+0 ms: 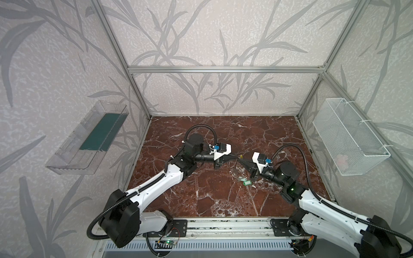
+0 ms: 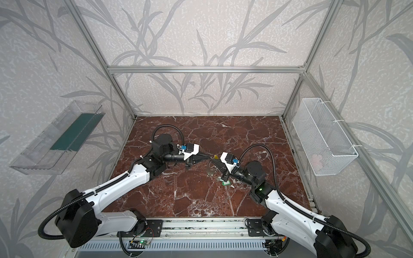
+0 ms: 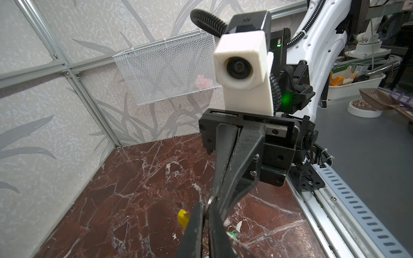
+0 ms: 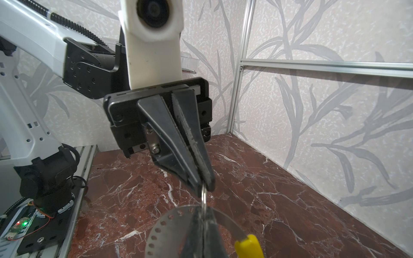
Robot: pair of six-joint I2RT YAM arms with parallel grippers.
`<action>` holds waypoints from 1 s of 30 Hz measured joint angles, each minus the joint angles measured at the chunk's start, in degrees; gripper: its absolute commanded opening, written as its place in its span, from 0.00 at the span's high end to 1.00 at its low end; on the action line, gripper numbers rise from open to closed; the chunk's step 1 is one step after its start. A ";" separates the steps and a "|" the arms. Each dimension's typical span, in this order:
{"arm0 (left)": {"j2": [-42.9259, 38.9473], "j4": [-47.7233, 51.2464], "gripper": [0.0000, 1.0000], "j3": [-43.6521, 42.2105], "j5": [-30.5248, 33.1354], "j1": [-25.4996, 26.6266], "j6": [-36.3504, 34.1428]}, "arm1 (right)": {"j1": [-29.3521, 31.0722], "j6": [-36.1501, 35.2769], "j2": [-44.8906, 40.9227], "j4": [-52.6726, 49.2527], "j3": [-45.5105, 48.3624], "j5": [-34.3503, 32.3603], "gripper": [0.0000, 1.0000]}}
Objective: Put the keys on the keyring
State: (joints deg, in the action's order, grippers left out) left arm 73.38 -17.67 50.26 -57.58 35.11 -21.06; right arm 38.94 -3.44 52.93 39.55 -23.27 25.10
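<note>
The keyring (image 4: pixel 166 223), a thin grey band with a row of small holes and a yellow segment (image 4: pixel 248 245), hangs above the marble table with my right gripper (image 4: pixel 203 213) shut on it. My left gripper (image 4: pixel 205 188) meets it tip to tip, its jaws nearly together on a small thin metal loop (image 4: pixel 203 197) that reaches the band. I cannot tell what the loop belongs to. In both top views the left gripper (image 1: pixel 237 157) and the right gripper (image 1: pixel 243 160) touch by the yellow segment (image 1: pixel 241 156). Two keys (image 1: pixel 246 183) (image 2: pixel 225 183) lie on the table under the right gripper; a green one (image 3: pixel 231 234) shows.
A white wire basket (image 1: pixel 350 136) hangs on the right wall and a clear plastic tray (image 1: pixel 89 138) on the left wall. An aluminium rail (image 1: pixel 223 225) carrying both arm bases runs along the front edge of the red marble table (image 1: pixel 212 201).
</note>
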 measured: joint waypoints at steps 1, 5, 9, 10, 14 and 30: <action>0.00 0.20 0.87 0.00 0.00 0.04 -0.07 | 0.02 -0.02 0.13 0.02 0.00 0.09 1.00; 0.00 0.66 0.91 0.00 -0.04 0.09 -0.33 | 0.02 -0.02 0.26 0.02 0.00 0.50 1.00; 0.00 0.92 0.95 0.02 -0.17 0.04 -0.98 | -0.04 0.09 0.26 0.00 0.00 0.46 1.00; 0.00 1.01 0.96 0.04 -0.24 0.02 -1.16 | -0.04 0.13 0.26 0.00 0.00 0.44 1.00; 0.04 1.70 1.00 0.37 -0.63 0.00 -1.79 | -0.15 0.24 0.26 -0.04 0.00 0.48 1.00; 0.44 27.15 1.00 11.98 4.26 1.81 -15.30 | -0.13 -7.91 -6.56 -14.45 -2.60 -4.13 0.77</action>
State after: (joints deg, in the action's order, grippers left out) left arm 73.82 9.47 62.24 -53.32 36.93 -36.36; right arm 38.81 -11.35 46.37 25.10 -25.87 20.97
